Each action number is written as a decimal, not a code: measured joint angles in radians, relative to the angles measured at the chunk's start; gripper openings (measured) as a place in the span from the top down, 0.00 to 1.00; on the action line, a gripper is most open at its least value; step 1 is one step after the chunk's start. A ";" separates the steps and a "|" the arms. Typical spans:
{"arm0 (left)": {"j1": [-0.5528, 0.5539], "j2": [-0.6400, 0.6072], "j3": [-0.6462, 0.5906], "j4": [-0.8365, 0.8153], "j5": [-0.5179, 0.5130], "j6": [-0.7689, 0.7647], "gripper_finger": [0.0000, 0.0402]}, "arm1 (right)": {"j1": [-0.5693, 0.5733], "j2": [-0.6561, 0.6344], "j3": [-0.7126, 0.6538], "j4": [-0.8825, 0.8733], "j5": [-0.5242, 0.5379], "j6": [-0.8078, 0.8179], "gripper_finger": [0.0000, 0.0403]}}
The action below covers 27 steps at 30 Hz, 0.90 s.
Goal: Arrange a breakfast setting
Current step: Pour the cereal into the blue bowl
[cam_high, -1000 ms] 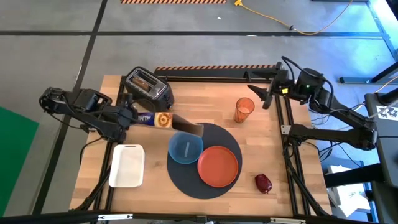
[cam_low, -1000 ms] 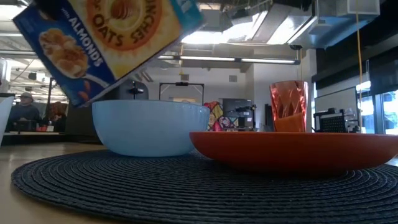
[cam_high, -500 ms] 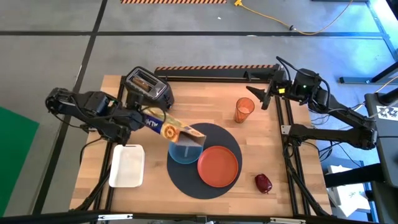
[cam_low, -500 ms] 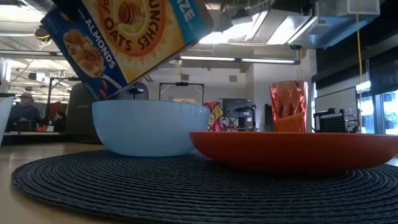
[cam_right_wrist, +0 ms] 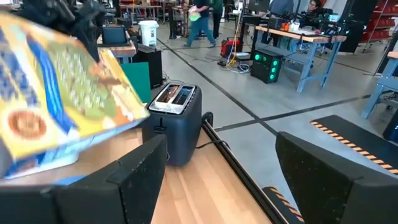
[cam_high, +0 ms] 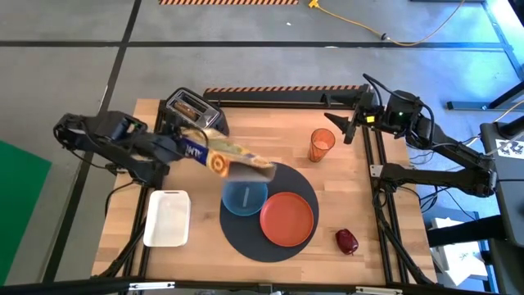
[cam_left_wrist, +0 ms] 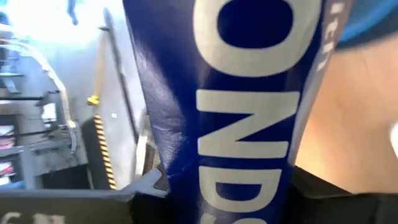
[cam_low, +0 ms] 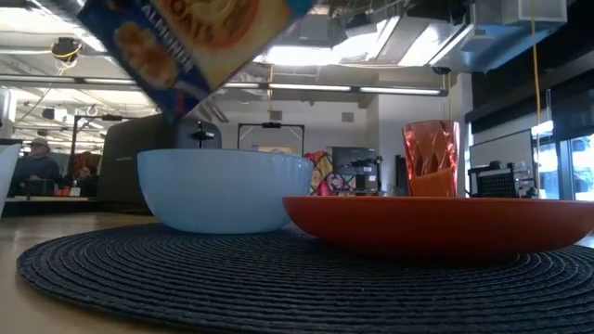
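blue bowl (cam_high: 243,197) under tilted cereal box (cam_high: 227,156), left tool (cam_high: 182,147) gripping box, right tool (cam_high: 348,123) open

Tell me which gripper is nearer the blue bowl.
Left. The left gripper holds a cereal box tilted over the blue bowl, just beyond the bowl's left rim. The right gripper waits open at the table's far right edge, past the cup.

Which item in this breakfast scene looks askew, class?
The cereal box, held by the left gripper, hangs steeply tilted over the blue bowl. Nothing looks spilled; the right gripper waits open near the orange cup.
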 joint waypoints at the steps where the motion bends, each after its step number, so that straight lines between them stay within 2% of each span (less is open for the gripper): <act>1: 0.000 0.003 0.027 0.002 -0.011 0.000 0.65 | 0.000 0.000 0.000 0.002 0.000 0.000 0.28; 7: 0.000 0.023 0.151 0.001 -0.017 0.078 0.65 | 0.000 0.000 0.000 0.002 -0.005 0.021 0.28; 13: 0.000 0.083 0.288 0.004 -0.086 0.187 0.65 | 0.000 0.000 0.000 0.002 -0.009 0.022 0.28; 16: 0.000 0.113 0.335 0.004 -0.089 0.202 0.65 | 0.000 0.000 0.000 0.002 -0.011 0.027 0.28; 21: 0.000 0.095 0.280 0.001 -0.078 0.179 0.65 | 0.000 0.000 0.000 -0.036 -0.011 0.030 0.28; 27: 0.000 -0.037 0.120 -0.001 -0.116 0.113 0.66 | 0.000 0.000 0.000 -0.074 -0.011 0.030 0.28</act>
